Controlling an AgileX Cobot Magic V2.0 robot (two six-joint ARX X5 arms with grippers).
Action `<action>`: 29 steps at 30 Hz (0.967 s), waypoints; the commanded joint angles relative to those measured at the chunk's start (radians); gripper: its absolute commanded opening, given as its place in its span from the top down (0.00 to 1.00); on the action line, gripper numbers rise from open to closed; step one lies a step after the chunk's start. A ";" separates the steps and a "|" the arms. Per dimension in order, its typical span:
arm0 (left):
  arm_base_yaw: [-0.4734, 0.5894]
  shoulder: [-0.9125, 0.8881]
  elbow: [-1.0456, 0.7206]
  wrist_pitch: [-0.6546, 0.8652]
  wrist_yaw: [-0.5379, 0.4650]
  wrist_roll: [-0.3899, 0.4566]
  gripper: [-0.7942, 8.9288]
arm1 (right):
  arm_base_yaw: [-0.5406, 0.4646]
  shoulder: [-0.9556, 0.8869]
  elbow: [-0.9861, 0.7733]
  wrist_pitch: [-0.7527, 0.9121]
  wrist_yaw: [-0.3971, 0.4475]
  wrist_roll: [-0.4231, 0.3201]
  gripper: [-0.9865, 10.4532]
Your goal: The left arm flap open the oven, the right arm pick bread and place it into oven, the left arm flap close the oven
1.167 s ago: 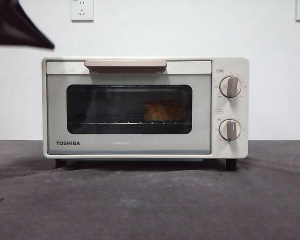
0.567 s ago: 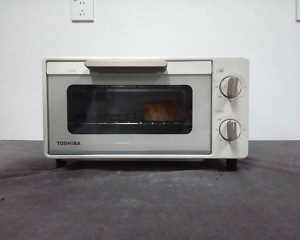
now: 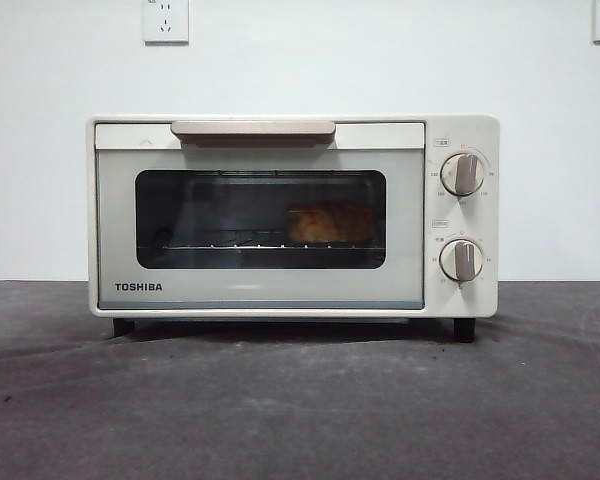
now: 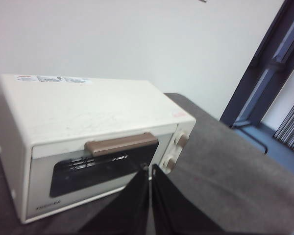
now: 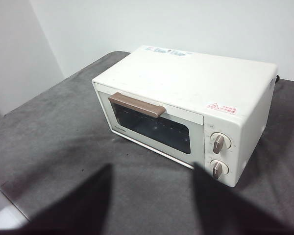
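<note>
The oven (image 3: pixel 292 215) looks rigid and fairly heavy, so the beige handle (image 3: pixel 253 130) is the only sensible grab point. It's a cream TOSHIBA box mid-table, door closed, with the bread (image 3: pixel 330 222) (soft, golden, lumpy) on the rack inside. The left gripper (image 4: pixel 150 171) hangs above it, pinched together; the right gripper (image 5: pixel 152 169) is half open, empty.

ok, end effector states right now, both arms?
Left end effector: closed, empty, hanging in front of the oven.
Right end effector: open, empty.
</note>
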 commanded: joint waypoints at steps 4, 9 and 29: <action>-0.001 0.006 0.007 -0.014 -0.004 0.048 0.90 | 0.008 0.011 0.018 0.010 0.002 -0.014 0.90; -0.002 0.006 0.006 -0.011 -0.003 0.049 0.90 | 0.008 0.010 0.018 0.023 0.002 -0.011 0.90; 0.006 -0.016 -0.057 0.045 -0.003 0.046 0.90 | 0.008 0.010 0.018 0.023 0.001 -0.011 0.90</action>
